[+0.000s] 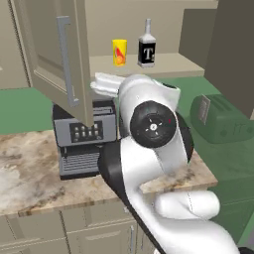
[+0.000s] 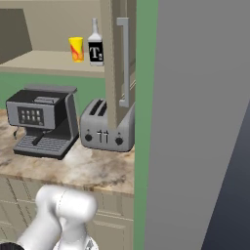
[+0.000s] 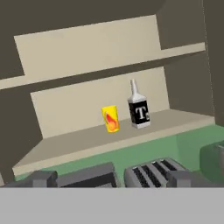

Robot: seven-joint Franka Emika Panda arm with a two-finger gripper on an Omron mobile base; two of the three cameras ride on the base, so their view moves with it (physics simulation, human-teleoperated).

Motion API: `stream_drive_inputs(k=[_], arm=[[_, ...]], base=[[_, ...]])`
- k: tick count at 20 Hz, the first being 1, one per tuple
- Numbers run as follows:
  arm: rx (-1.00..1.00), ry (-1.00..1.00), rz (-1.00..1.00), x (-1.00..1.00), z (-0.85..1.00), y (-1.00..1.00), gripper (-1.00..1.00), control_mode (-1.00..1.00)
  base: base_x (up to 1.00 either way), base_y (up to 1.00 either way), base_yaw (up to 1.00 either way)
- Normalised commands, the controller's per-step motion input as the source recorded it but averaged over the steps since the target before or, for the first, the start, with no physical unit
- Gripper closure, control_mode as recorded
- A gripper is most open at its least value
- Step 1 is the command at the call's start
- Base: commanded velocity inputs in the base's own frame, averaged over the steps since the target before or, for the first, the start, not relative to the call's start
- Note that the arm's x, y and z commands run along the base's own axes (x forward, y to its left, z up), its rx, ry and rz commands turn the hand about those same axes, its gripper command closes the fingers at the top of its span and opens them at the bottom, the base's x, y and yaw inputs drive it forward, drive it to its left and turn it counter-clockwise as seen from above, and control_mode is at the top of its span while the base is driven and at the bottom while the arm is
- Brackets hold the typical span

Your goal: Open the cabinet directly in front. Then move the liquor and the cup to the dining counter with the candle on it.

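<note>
The cabinet [image 1: 49, 54] stands open, with both doors swung out; its right door [image 2: 113, 63] carries a long silver handle. On the lower shelf [image 3: 87, 140] the yellow cup [image 3: 110, 118] stands just left of the white liquor [image 3: 138, 111] bottle, both upright and a little apart. They show again as the cup [image 1: 119, 52] and liquor [image 1: 147, 49], and as the cup [image 2: 76, 49] and liquor [image 2: 95, 46]. My gripper [image 3: 113, 179] is open, below and in front of the shelf, well short of both, nothing between its fingers. The dining counter and the candle are out of view.
A black coffee machine [image 2: 44, 122] and a silver toaster [image 2: 105, 127] sit on the marble worktop [image 2: 93, 168] right under the shelf. The open left door [image 1: 74, 64] hangs beside my arm. A tall grey panel [image 2: 195, 122] walls off the right side.
</note>
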Motion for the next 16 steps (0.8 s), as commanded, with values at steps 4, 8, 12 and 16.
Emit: stream_drive_inputs(k=[4,8,12,16], arm=[[0.07,-0.22,0.62,0.03,0.00,-0.45,-1.00,-1.00],[0.03,-0.06,0.64,0.05,0.03,0.02,-1.00,-1.00],[0.00,0.06,0.59,0.05,0.07,0.40,-1.00,-1.00],[0.00,0.17,0.61,0.03,0.14,0.57,-1.00,-1.00]], base=[[0.00,0.00,0.00],[0.00,0.00,0.00],[0.00,0.00,0.00],[0.00,0.00,0.00]])
